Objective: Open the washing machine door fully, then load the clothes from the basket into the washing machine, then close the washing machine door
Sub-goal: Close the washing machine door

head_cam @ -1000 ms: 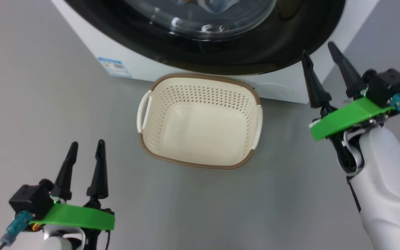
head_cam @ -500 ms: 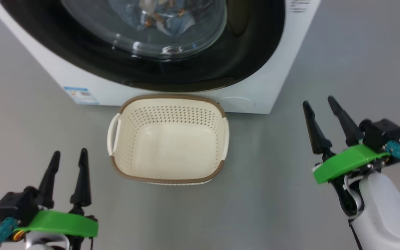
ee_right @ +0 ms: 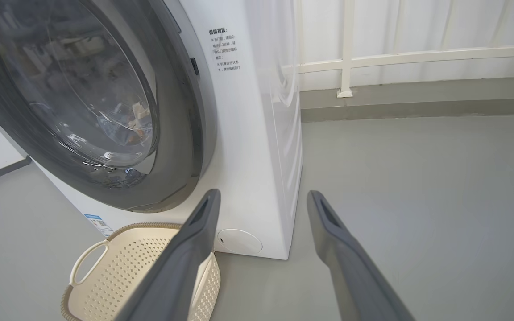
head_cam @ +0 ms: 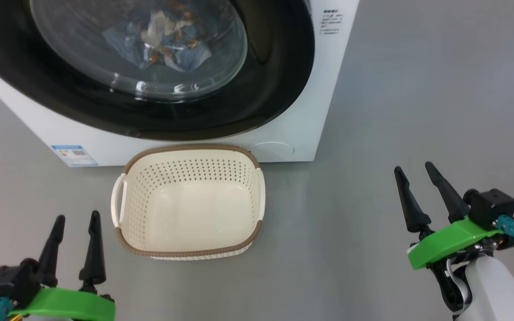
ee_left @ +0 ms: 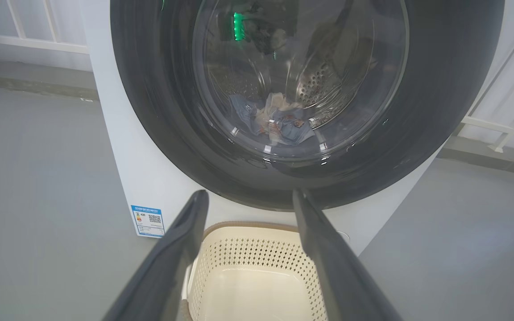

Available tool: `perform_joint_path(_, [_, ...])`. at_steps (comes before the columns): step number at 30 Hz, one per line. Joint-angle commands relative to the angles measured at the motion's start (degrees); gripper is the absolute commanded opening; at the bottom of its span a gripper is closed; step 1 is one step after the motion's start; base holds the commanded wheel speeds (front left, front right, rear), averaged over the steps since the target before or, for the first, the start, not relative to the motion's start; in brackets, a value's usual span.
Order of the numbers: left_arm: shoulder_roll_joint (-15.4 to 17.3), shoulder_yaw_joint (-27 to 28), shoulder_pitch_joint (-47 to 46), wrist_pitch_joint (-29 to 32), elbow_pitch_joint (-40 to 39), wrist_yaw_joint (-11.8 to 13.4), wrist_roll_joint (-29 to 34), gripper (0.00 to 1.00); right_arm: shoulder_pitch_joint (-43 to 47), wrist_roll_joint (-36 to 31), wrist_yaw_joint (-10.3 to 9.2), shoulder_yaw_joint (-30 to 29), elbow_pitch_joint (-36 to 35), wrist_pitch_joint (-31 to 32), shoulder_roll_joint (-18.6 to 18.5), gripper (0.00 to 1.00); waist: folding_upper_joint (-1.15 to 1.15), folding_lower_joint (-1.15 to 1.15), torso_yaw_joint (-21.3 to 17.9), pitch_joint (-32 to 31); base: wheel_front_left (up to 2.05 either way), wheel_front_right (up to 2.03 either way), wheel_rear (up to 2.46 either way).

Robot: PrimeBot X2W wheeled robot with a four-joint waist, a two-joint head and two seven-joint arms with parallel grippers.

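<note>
Head: one washing machine [head_cam: 328, 89], one washing machine door [head_cam: 279, 67] shut, one clothes [head_cam: 159, 40] heap behind glass. One basket [head_cam: 185, 147] on floor just before it. Two grippers: left gripper [head_cam: 77, 215], right gripper [head_cam: 413, 166], both spread, holding nothing.
Left wrist: one label sticker [ee_left: 148, 220].
Right wrist: one railing [ee_right: 373, 58].

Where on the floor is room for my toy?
Bare grey floor lies right of the washing machine and between the basket and the right gripper. Crowded where the basket sits close under the washing machine door.
</note>
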Motion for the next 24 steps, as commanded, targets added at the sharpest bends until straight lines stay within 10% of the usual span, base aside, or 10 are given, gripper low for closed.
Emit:
perform_joint_path(1, [1.9, 2.4, 0.2, -0.4, -0.8, -0.1, 0.5, 1.0, 1.6, 0.3, -0.08, 0.7, -1.7, -0.3, 0.0, 1.0, 0.0, 0.0, -1.1, -1.4, 0.0, 0.0, 0.0])
perform_joint_path(24, [1.8, 5.1, 4.8, -0.4, 0.7, -0.1, 1.7, 1.0, 10.3, 0.7, -0.08, -1.5, -4.3, -0.3, -1.8, 1.0, 0.0, 0.0, -3.8, -6.4, 0.0, 0.0, 0.0])
